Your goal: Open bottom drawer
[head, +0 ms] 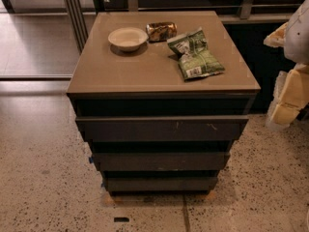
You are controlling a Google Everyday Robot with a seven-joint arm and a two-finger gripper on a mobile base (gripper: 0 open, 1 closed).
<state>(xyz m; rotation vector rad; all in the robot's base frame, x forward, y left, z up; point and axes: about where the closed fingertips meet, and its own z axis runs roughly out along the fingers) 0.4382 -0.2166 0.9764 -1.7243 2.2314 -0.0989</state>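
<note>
From above, finds the bottom drawer (161, 183) shut beneath the middle front (161, 161) and scratched top front (161, 128) of the tan desk (120, 76), spots bowl (128, 37), crushed can (161, 31) and green snack packets (195, 57) on top, and catches the pincer (289, 91) at the right edge, well apart from the drawer, grip impossible to tell.

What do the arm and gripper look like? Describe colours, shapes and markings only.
The arm, at the view's right edge, has a smooth, rounded white shell. The gripper, below it and to the right of the cabinet, is pale cream-yellow and blocky. No cables or markings show.
</note>
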